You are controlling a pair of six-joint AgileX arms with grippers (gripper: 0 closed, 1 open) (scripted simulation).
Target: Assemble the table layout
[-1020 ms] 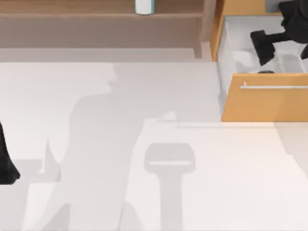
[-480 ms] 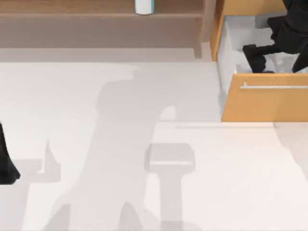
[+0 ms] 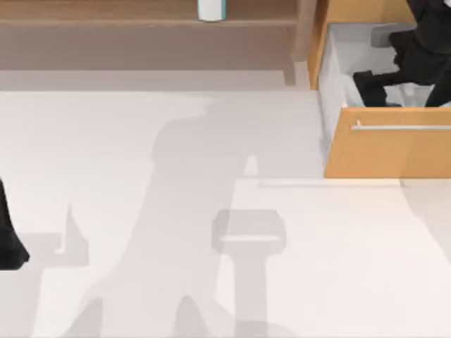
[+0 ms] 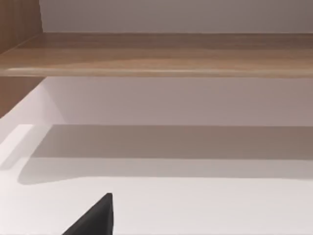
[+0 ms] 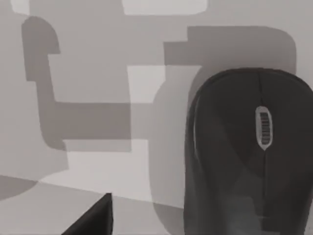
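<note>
Change: over the last second the right gripper (image 3: 371,88) has swung from the drawer's middle toward its left wall and sunk deeper; the arm's shadow on the surface (image 3: 141,176) has drifted right with it.
Right gripper: inside the open drawer (image 3: 331,70) of the cabinet (image 3: 387,151) at the top view's far right, poised above a dark mouse (image 5: 247,156). In the wrist view the mouse lies close below on the drawer's pale floor, scroll wheel up. Whether the fingers are spread or closed, I cannot tell.
Why there: the drawer stands pulled out so the arm can reach in from above; the mouse looks like the item to be fetched for the layout.
Left gripper: parked at the surface's left edge (image 3: 8,243), idle; its finger state cannot be told either.
Surface: broad, white, bare across the centre, awaiting its pieces.
Shelf: brown board (image 3: 106,14) along the back, with a small white-and-blue container (image 3: 211,9) on it.
Progress: early, judging by nothing yet laid out.
</note>
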